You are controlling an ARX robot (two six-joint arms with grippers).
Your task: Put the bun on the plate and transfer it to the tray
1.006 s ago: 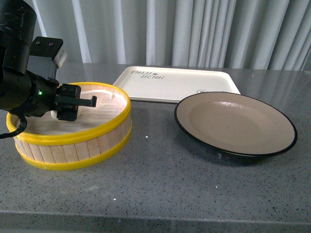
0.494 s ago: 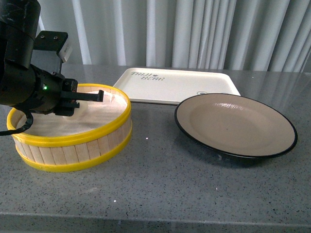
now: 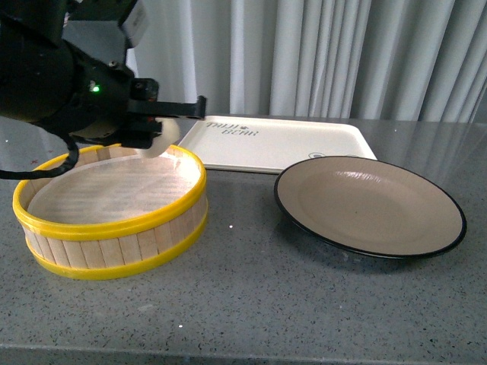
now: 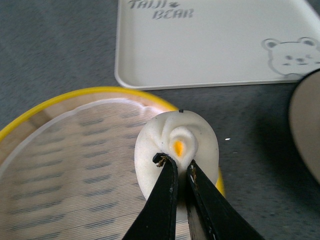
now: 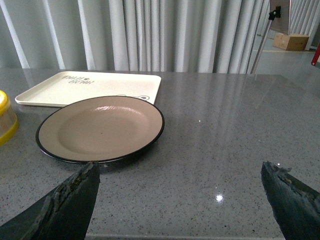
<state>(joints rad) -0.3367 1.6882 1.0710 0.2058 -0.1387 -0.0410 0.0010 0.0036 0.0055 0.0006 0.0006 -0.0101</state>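
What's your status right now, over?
Left hand shut on bun, held over steamer rim. Right hand open, empty. Plate bare, nothing between.

Grey tbl w/ steamer basket, plate, tray.

- The bulky black left arm reaches in from the left of the front view, with a small green light glowing on its wrist.
- Its black left gripper has two slim fingers drawn nearly together. They pinch the pleated top of a small round white steamed bun, held up in the air.
- The right gripper points forward, its dark, worn fingers spread wide apart.
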